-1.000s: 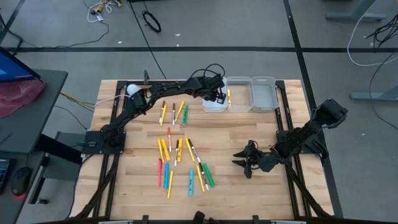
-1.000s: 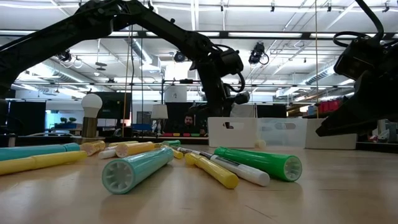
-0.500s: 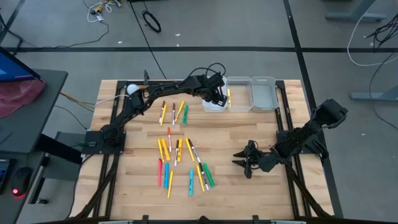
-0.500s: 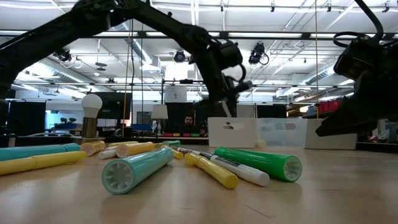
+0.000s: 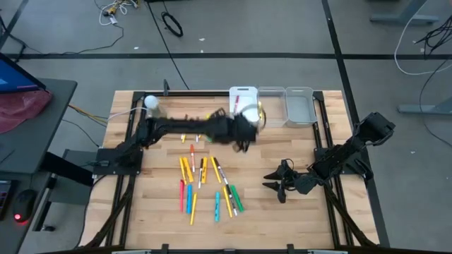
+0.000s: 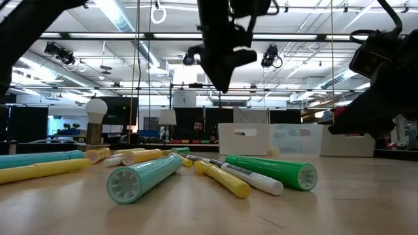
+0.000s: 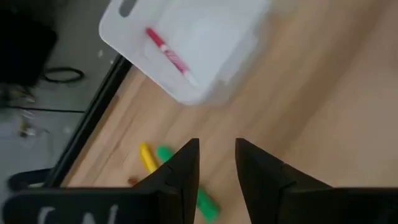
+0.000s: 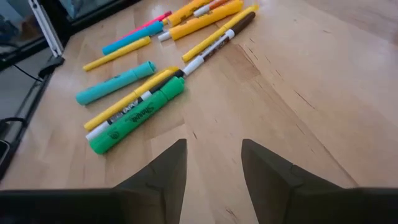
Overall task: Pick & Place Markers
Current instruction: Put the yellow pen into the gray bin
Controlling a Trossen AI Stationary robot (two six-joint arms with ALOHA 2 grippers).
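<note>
Several markers (image 5: 205, 180) in yellow, orange, pink, green and cyan lie flat on the wooden table; the low view shows some of them (image 6: 268, 171) up close. One red marker (image 7: 168, 53) lies inside the white bin (image 5: 233, 92) at the far edge. My left gripper (image 7: 216, 158) hangs open and empty in the air just on the near side of that bin (image 7: 205, 93). It shows in the high view (image 5: 245, 132) too. My right gripper (image 5: 275, 183) waits open, low over the table, to the right of the markers (image 8: 134, 109).
Two clear bins (image 5: 272, 118) (image 5: 300, 118) stand to the right of the white one, with a yellow marker (image 5: 260, 109) at the first one's left wall. A white bulb (image 5: 150, 101) sits at the far left corner. Bare wood lies between the bins and my right gripper.
My left gripper has drawn back from over the white bin toward the table's near edge and has risen. The bin, covered by the gripper before, now shows with a red marker inside.
</note>
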